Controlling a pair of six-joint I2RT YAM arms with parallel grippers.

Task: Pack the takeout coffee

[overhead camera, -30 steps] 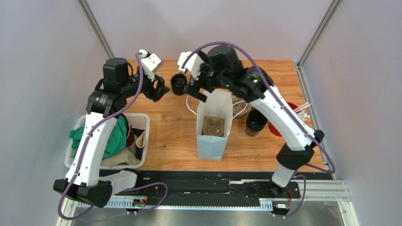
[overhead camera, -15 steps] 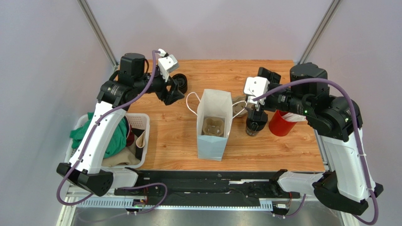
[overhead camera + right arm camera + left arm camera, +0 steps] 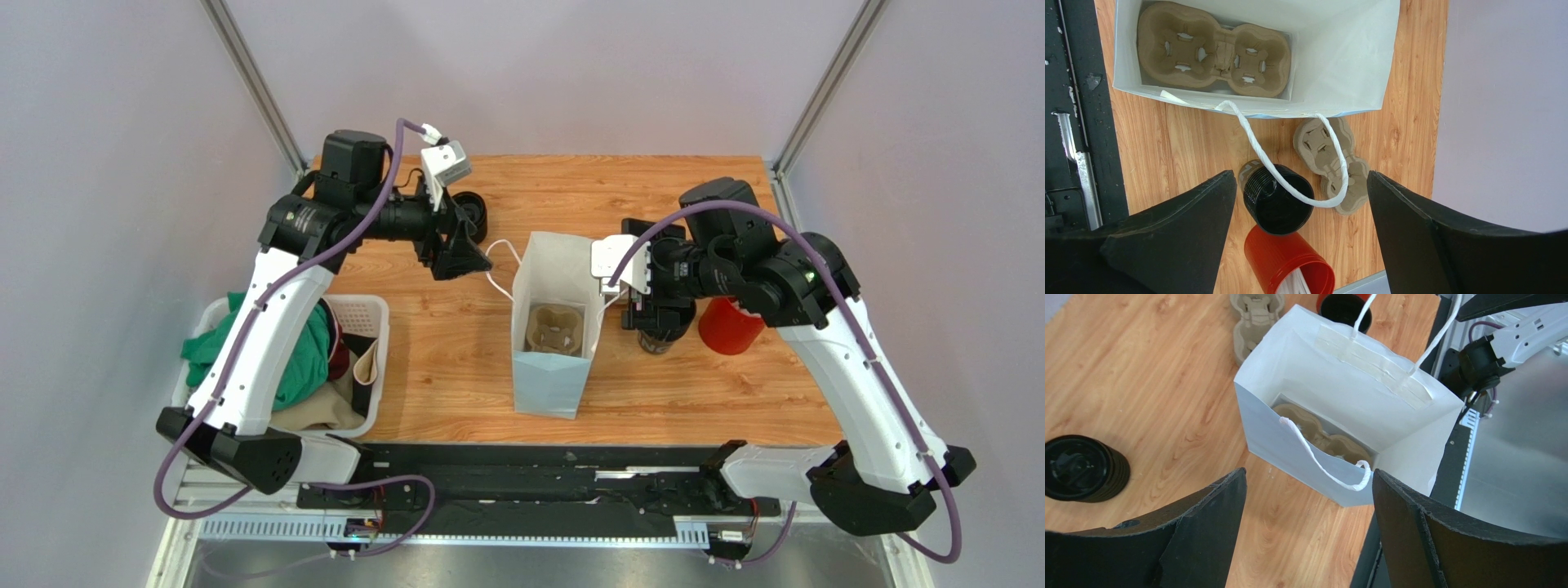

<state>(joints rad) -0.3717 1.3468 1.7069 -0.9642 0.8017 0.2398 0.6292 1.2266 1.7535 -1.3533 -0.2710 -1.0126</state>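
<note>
**A:** Where do we have the coffee?

**B:** We see 2 black cups. The coffee cup [image 3: 1277, 208] stands on the table just right of the bag [image 3: 548, 380], with the red cup [image 3: 1287, 272] just right of it. The other black cup [image 3: 1082, 468] stands at the far left, well apart from the bag.

**A:** And our tools?

**B:** The right gripper [image 3: 1300, 174] hangs above the coffee cup with its fingers spread wide and the bag's right handle between them. The left gripper [image 3: 1309, 474] is also spread and holds nothing. It looks down over the bag's left side.

**A:** Why do we place them so?

**B:** We judge that the right one is lined up to grasp the bag's right handle. The left one may be there to steady the bag, though we cannot be sure.

**A:** Which way does the cup point?

**B:** It is upright, with its long axis vertical and its dark top facing the right wrist camera. That suits the tray [image 3: 1214, 52], which lies flat on the bag's floor with 2 wells facing up and its long axis along the bag's wide side. A spare tray [image 3: 1330, 162] lies on the table beyond the cup.

**A:** Any trouble?

**B:** From the right wrist, the bag's handle [image 3: 1290, 184] seems to cross over the cup's top. We think it could snag on the way up.
</note>
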